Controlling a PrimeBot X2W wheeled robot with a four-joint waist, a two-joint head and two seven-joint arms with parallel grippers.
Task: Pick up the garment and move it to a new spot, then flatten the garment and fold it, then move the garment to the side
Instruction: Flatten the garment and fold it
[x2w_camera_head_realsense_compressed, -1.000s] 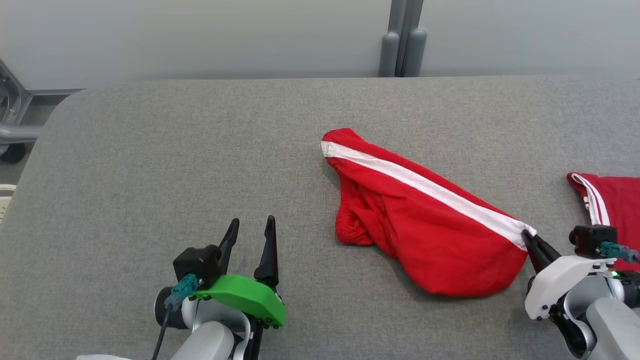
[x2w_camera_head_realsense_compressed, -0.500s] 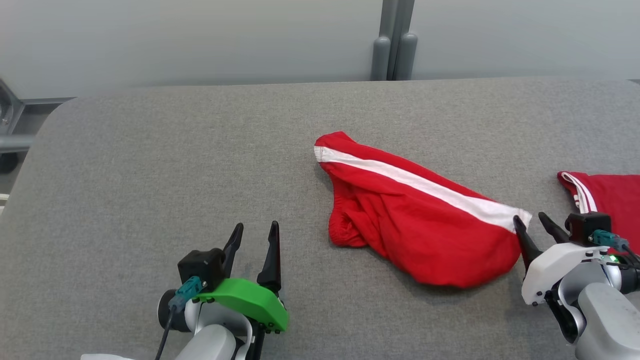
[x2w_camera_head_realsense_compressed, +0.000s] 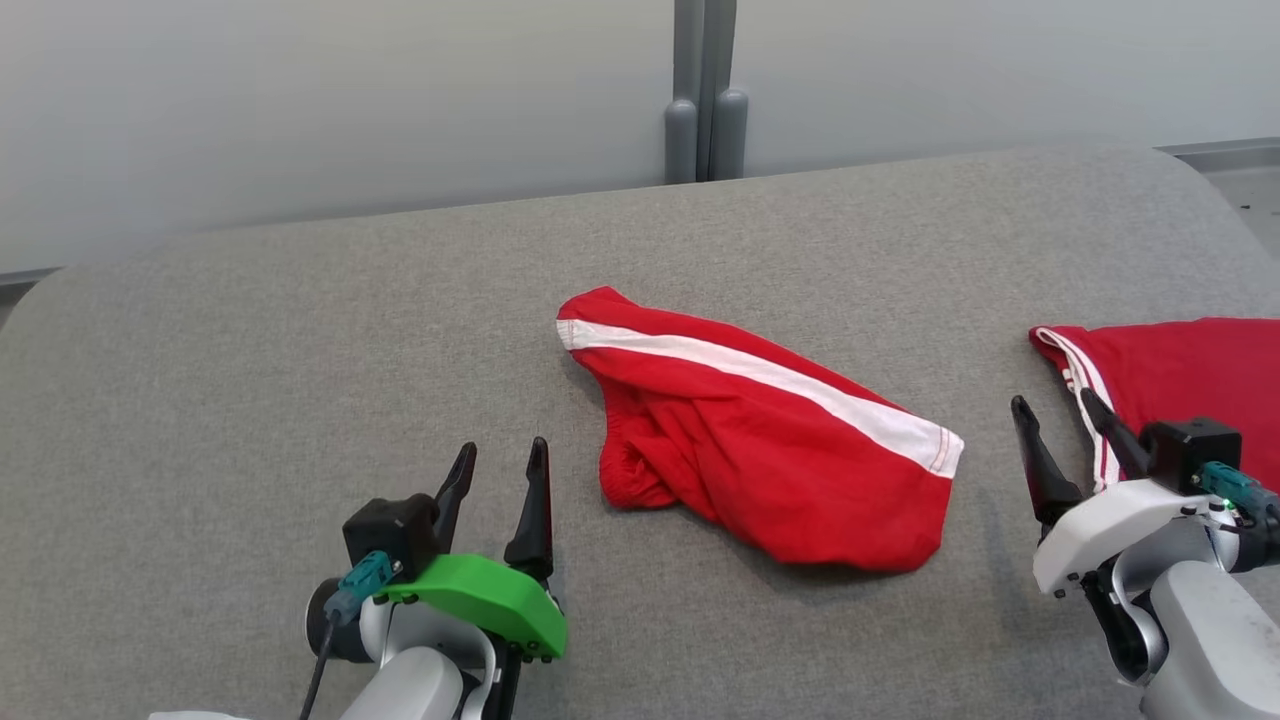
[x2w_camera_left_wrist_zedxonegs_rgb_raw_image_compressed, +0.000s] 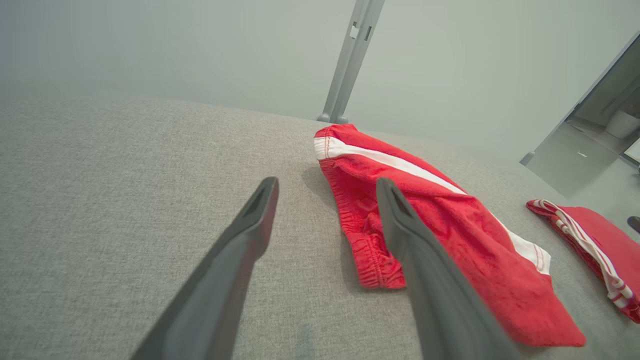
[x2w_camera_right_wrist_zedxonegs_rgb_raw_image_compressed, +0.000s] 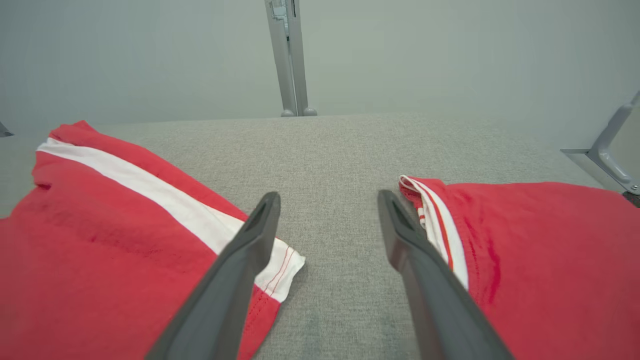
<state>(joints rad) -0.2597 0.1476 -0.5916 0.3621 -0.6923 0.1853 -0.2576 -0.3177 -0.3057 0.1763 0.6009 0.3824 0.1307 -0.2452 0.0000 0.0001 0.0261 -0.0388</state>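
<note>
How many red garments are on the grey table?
2. The red garment with a broad white stripe lies centrally; the red garment with thin white stripes at the right, partly cropped.

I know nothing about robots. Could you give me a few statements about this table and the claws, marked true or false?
1. The garment with the white stripe lies crumpled on the grey table. True.
2. The right gripper is clamped on that garment. False: its jaws stand open over bare table, holding nothing.
3. The left gripper is open and empty. True.
4. A second red garment lies on the robot's left side. False: it lies at the right, beside the right gripper.
</note>
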